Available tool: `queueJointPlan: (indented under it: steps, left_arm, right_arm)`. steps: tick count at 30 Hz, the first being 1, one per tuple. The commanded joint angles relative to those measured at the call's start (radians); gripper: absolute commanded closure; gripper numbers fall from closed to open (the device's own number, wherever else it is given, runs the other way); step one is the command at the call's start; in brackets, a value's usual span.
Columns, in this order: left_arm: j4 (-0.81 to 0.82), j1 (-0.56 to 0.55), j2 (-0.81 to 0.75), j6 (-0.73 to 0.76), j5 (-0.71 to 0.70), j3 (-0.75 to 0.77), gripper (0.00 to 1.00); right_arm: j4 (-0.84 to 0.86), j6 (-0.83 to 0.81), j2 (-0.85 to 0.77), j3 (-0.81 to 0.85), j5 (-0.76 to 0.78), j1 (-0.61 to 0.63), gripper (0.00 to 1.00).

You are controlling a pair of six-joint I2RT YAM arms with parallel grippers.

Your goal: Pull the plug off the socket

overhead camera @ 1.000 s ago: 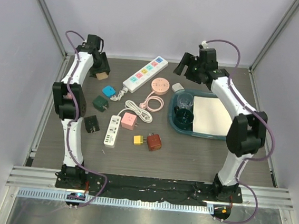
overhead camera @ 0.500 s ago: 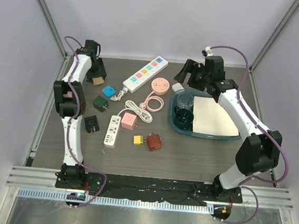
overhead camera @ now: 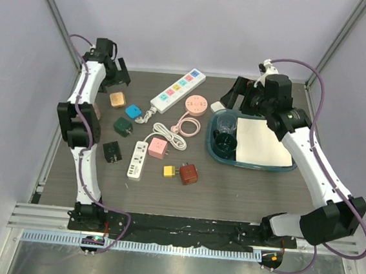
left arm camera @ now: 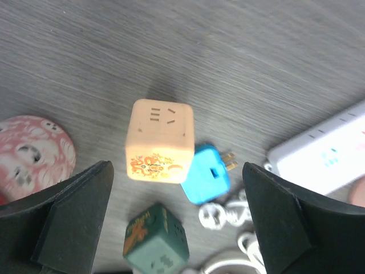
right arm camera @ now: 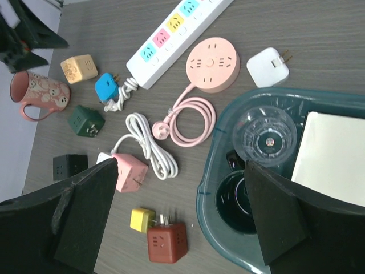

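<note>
Pincers on both arms are spread wide and empty. The left pincer (left arm camera: 177, 191) hangs at the far left of the desk (overhead camera: 243, 188) over a tan cube socket (left arm camera: 159, 141), and the right pincer (right arm camera: 177, 188) is high over the far side by the teal tray (overhead camera: 251, 164). The likeliest target is that tan cube socket, with a blue plug already off beside it. It lies near the left pincer, well apart from the right one. I judge this the end of the job, with the left pincer just withdrawing from the tan cube it let go. Next, both arms should draw back, empty, from the things on the desk.
</note>
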Motion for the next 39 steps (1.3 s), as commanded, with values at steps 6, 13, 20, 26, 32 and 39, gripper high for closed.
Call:
queueJointPlan:
  steps: [6, 13, 20, 26, 32, 39]
  left_arm:
    - [0.133, -0.094, -0.522, 0.044, 0.329, -0.274, 0.0]
    - [0.396, -0.206, -0.909, 0.018, 0.559, -0.688, 0.0]
    - [0.624, -0.283, -1.209, 0.025, 0.589, -1.077, 0.0]
    - [0.611, -0.338, -1.259, 0.059, 0.509, -1.118, 0.0]
    - [0.595, -0.337, -1.268, 0.064, 0.489, -1.115, 0.0]
    - [0.62, -0.337, -1.288, 0.05, 0.497, -1.131, 0.0]
  right_arm:
    - [-0.087, 0.077, -0.138, -0.074, 0.155, 0.039, 0.01]
    - [-0.065, 0.134, -0.22, -0.163, 0.126, 0.048, 0.0]
    - [-0.04, 0.097, -0.287, -0.217, 0.093, 0.048, 0.0]
    - [0.096, 0.056, -0.359, -0.312, 0.057, 0.048, 0.0]
    - [0.158, 0.073, -0.381, -0.352, 0.037, 0.047, 0.0]
    - [0.219, 0.103, -0.39, -0.39, -0.012, 0.048, 0.0]
